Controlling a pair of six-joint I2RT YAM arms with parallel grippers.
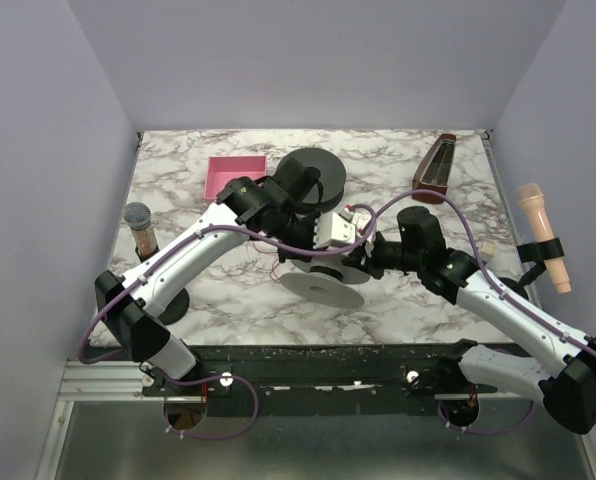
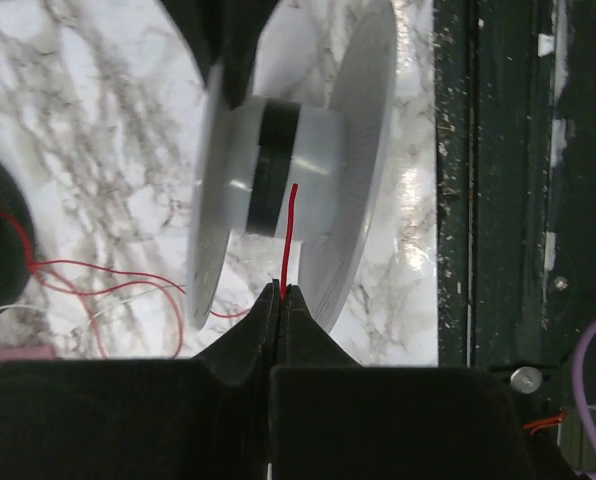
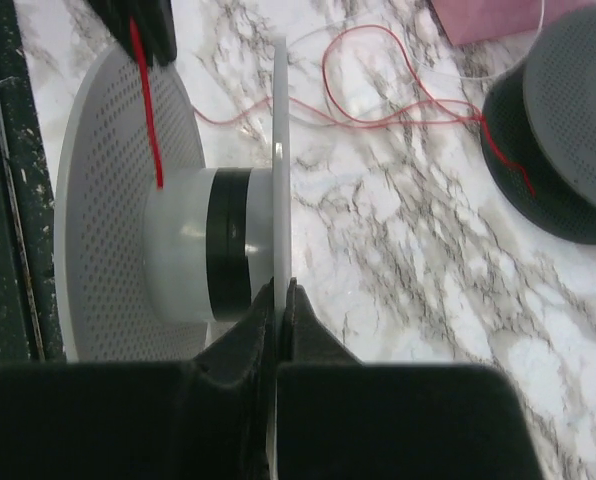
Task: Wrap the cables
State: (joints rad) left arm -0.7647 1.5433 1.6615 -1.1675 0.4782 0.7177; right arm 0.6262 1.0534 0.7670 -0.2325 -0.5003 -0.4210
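A white spool (image 1: pixel 323 285) lies on its side at the middle of the marble table, with a black band round its core (image 2: pixel 323 185). My left gripper (image 2: pixel 281 290) is shut on the thin red cable (image 2: pixel 290 230), whose short end reaches the core between the two flanges. More of the cable trails in loose loops (image 2: pixel 78 275) toward the black spool (image 3: pixel 578 130). The right gripper (image 3: pixel 286 285) is shut on the rim of the white spool's flange (image 3: pixel 280 150). In the right wrist view the cable (image 3: pixel 148 120) hangs from the left gripper's fingers (image 3: pixel 143 25) across the far flange.
A black spool (image 1: pixel 313 175) and a pink tray (image 1: pixel 236 175) stand behind the arms. A metronome (image 1: pixel 436 170) is at the back right. Microphones stand at the left edge (image 1: pixel 138 225) and the right edge (image 1: pixel 543 235). The table's dark front rail (image 2: pixel 498 200) runs close by.
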